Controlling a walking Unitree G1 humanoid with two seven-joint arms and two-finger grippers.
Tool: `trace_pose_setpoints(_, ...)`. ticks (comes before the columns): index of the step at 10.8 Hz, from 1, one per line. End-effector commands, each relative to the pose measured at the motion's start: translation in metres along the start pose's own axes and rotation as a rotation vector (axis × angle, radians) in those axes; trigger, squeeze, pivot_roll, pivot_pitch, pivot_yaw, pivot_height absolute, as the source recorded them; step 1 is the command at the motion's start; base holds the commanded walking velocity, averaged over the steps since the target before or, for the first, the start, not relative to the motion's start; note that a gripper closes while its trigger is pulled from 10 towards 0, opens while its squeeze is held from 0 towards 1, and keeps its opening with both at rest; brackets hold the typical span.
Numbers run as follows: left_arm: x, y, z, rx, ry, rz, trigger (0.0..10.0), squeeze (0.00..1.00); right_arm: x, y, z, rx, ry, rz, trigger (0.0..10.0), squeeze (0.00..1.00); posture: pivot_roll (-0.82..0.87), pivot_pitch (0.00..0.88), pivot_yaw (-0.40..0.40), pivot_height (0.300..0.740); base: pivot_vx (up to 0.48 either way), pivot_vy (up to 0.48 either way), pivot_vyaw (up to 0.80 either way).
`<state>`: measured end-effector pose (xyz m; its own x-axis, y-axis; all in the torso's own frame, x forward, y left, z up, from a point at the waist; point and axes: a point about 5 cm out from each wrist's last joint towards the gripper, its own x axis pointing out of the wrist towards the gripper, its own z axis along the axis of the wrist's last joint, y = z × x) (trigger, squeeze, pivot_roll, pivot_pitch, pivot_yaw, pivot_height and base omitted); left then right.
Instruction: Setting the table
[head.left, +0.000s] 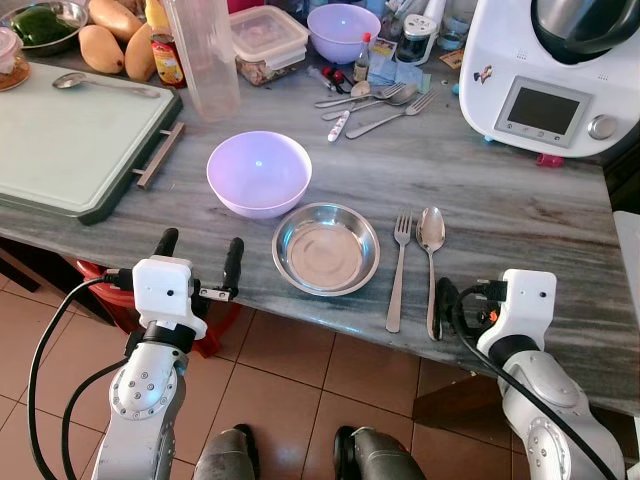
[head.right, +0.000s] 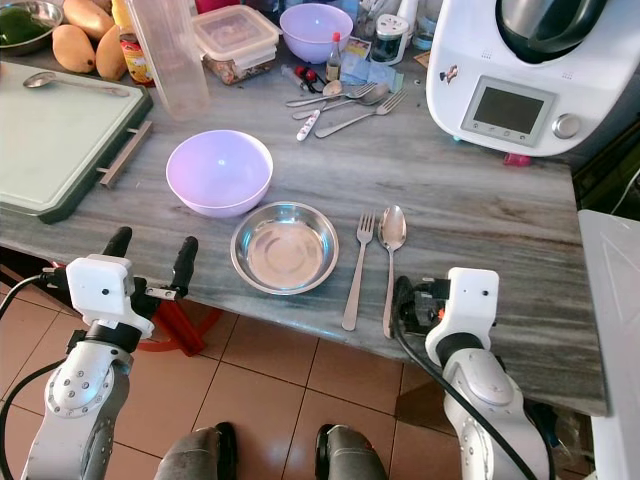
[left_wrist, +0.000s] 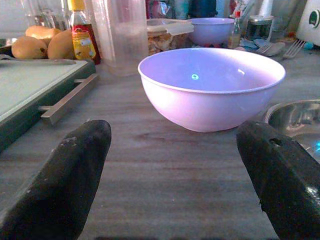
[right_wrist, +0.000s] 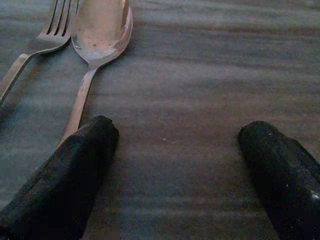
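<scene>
Both grippers, left (head.left: 199, 262) and right (right_wrist: 175, 165), are hovering wide and empty, so you are risking nudging the long steel spoon (head.left: 431, 250) askew.

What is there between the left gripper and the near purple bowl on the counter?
Nothing: between the open left gripper and the purple bowl there is just bare grey counter, as the left wrist view shows.

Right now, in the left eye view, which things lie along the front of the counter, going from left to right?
Green cutting board → purple bowl → steel dish → fork → spoon.
</scene>
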<state>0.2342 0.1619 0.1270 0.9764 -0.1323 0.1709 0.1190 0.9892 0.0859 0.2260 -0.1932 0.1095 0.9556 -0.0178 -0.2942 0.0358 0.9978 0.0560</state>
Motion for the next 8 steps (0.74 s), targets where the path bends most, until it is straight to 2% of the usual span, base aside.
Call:
trace_pose_setpoints(1,-0.0016,-0.0013,0.0007,-0.003,0.004,0.000,10.0,0.00,-0.0019,0.0059,-0.0092,0.015,0.052,0.045,10.0,0.00,0.01,0.201,-0.040,0.740,0.000,0.000,0.00)
trace_pose_setpoints(8,-0.0009,-0.0020,0.0007,-0.003,0.004,-0.001,10.0,0.00,-0.0016,0.0128,-0.0056,0.030,0.031,0.117,10.0,0.00,0.00,0.199,-0.043,0.740,0.000,0.000,0.00)
